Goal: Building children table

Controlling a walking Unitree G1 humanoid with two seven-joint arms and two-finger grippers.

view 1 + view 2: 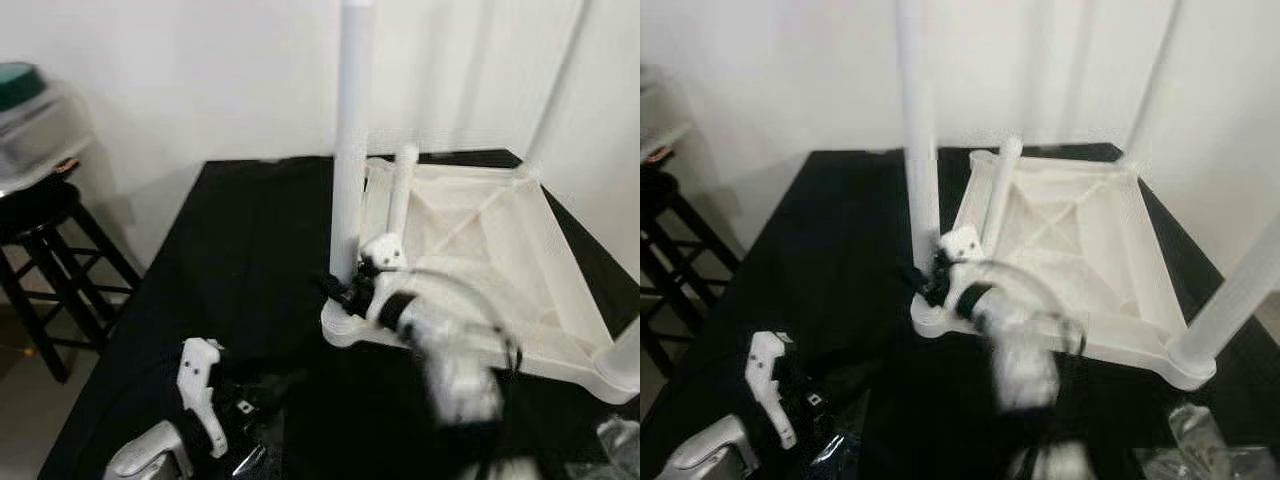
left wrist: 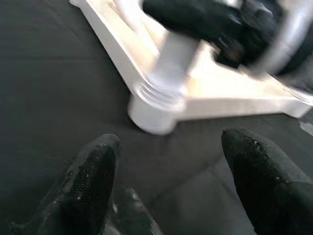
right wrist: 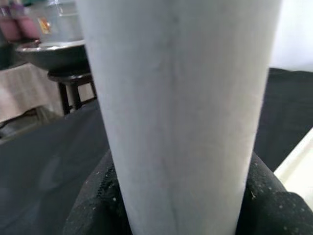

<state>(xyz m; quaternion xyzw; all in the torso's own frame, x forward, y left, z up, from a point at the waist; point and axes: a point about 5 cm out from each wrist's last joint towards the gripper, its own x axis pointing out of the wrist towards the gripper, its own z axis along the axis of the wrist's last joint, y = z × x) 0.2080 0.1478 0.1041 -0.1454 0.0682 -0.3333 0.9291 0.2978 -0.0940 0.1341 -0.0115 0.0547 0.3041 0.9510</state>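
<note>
On the black desk [image 1: 250,260] the upturned white tabletop [image 1: 500,260] lies flat, right tool [image 1: 350,290] clamped low on its upright leg [image 1: 352,140], a smooth, stiff, likely light tube best held near the socket, while the left tool [image 2: 168,181] hangs open nearby.

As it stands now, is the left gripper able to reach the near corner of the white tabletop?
Probably yes: the left gripper is open, aimed at the tabletop corner, with only bare black cloth between. The right gripper clamps the leg above that corner.
</note>
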